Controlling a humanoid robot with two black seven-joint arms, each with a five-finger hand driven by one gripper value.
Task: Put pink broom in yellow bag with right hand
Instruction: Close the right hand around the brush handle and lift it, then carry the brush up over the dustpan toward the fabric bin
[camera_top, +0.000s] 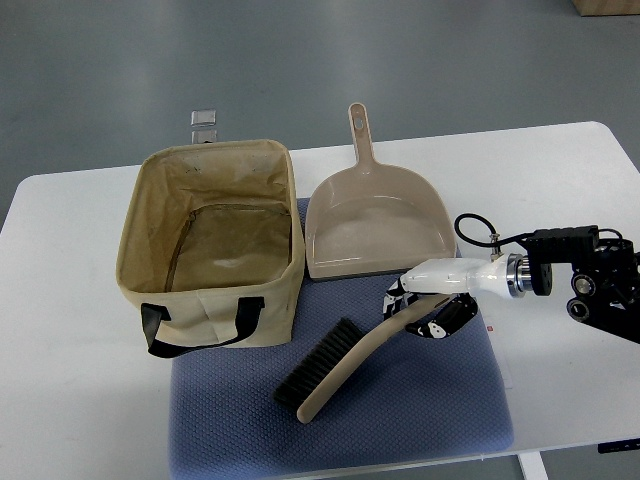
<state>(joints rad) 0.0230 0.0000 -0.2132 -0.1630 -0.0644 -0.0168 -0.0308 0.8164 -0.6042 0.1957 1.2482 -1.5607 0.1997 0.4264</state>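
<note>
The pale pink, black-bristled hand broom (335, 368) lies on the blue quilted mat (420, 410), bristles nearest. Grasped only at its handle tip, it could pivot and slip when lifted. The right hand (428, 305), wrist level from the right edge, curls around that handle. The open yellow fabric bag (275, 290) stands at left; the beige plastic dustpan (375, 225) lies farthest.

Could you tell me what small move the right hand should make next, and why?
Probably lift: the right hand seems closed on the handle of the broom, which lies on the blue mat, and the open bag sits to its left.
</note>
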